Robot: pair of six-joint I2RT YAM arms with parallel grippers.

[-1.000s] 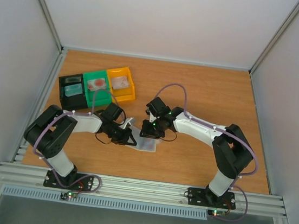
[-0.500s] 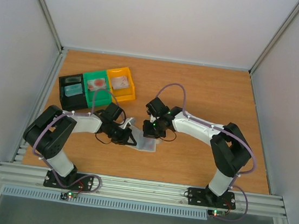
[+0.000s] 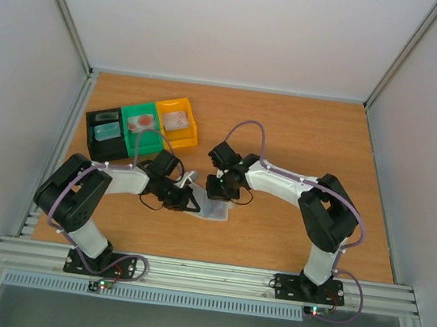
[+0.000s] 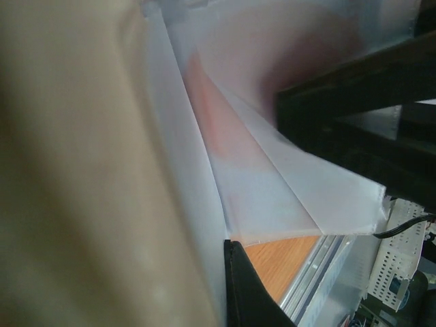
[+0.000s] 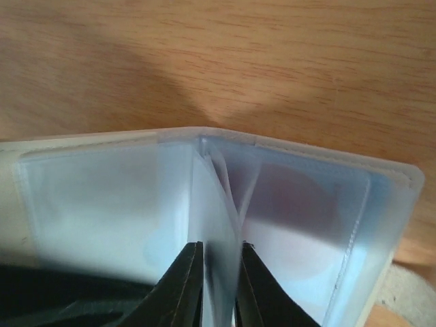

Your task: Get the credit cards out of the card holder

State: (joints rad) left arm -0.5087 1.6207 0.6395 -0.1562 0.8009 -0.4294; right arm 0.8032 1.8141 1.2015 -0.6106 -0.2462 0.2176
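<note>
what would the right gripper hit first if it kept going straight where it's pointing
The right gripper straddles a translucent inner leaf of the card holder; pushing on, it would likely run into the holder's centre fold, with the wooden table beyond.

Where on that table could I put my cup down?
Widest bare patch of the table: far right, between the right arm and the wall. The near strip between the bases is bare. Crowded: far left, with the black bin, green bin and yellow bin, and the middle, where the left gripper and right gripper meet at the card holder.
</note>
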